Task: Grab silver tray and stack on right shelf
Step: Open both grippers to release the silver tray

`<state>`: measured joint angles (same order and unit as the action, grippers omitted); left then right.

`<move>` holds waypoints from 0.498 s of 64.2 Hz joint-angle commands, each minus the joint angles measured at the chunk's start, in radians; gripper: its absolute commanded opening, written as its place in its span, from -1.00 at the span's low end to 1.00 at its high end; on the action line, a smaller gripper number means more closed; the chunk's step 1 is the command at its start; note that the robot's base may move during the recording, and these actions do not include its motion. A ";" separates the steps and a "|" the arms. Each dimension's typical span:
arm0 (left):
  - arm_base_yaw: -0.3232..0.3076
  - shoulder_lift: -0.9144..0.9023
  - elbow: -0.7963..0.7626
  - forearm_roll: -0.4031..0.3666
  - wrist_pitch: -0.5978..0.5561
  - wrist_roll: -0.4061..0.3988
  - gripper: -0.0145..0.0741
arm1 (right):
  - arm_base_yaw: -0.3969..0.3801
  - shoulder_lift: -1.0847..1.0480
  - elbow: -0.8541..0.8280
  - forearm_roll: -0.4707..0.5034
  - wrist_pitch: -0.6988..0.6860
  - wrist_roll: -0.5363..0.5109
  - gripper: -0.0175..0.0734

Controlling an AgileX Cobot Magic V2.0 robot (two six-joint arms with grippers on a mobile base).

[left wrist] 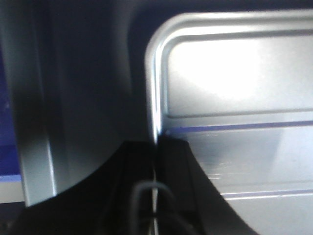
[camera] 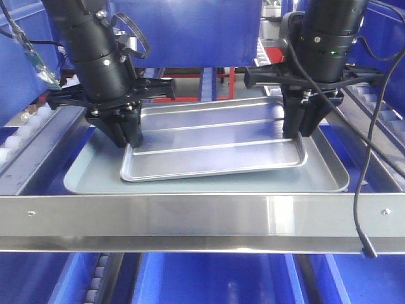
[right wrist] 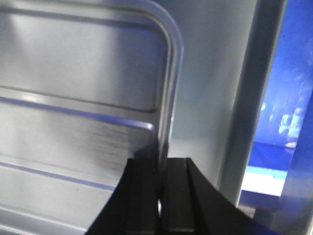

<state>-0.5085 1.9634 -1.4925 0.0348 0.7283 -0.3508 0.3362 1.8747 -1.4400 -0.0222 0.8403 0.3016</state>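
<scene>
The silver tray, shiny with two long ridges, sits slightly skewed over a larger dull grey tray on the shelf. My left gripper is shut on the silver tray's left rim, and my right gripper is shut on its right rim. In the left wrist view the rim of the silver tray runs straight into the closed left gripper. The right wrist view shows the silver tray with its edge pinched in the right gripper. Whether it rests on the grey tray I cannot tell.
White rollers line the shelf's left side rail. Blue bins stand behind and below the rack. A black cable hangs from the right arm across the front rail. A red frame shows at the back.
</scene>
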 commanded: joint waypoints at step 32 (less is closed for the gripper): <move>-0.003 -0.086 -0.165 0.011 0.085 0.015 0.25 | -0.001 -0.126 -0.067 -0.017 0.005 -0.023 0.58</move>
<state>-0.5085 1.9641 -1.6012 0.0413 0.8050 -0.3344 0.3362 1.8447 -1.4628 -0.0262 0.8650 0.2921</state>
